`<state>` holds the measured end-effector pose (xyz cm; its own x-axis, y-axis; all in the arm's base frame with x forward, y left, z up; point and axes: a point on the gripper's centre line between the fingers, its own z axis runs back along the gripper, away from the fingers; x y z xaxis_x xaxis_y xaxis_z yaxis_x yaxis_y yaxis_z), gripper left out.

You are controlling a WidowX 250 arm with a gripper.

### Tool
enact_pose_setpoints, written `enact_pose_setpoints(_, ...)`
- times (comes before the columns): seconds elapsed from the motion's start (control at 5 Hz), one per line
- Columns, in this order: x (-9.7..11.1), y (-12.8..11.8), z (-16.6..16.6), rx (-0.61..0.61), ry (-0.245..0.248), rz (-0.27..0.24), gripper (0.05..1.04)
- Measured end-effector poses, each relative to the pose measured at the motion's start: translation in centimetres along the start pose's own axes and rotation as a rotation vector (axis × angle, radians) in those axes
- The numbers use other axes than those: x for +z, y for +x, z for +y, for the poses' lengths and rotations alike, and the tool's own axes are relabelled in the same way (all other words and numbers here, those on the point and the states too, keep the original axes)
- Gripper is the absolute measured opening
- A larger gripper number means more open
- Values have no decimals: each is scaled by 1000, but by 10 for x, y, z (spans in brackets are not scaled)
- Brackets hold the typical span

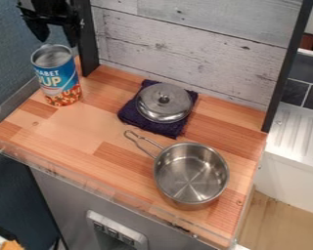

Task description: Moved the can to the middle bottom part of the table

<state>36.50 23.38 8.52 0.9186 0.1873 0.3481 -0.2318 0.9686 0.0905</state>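
Note:
The black gripper hangs at the upper left, just above the can's top rim, with its two fingers spread apart and open. Below it the can, with a blue label and an orange-red lower band, stands upright near the left back corner of the wooden table. Nothing is held between the fingers.
A metal lid lies on a folded dark purple cloth near the back. At the front right sits a steel saucepan, its handle pointing to the back left. A clear low edge runs along the front; a whitewashed wood panel stands behind.

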Motion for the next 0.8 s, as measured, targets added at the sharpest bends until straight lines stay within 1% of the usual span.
enact_pose_setpoints(0.2, -12, 2, -3, -12, 11, 15, 1000)
enact_pose_setpoints(0.4, -13, 5, -4, -10, 20, 4, 1000)
enact_pose_setpoints(0.6, -17, 1, -5, -3, 25, 4, 1000)
enact_pose_setpoints(0.8, -16, -7, -11, 2, 1, 16, 998)
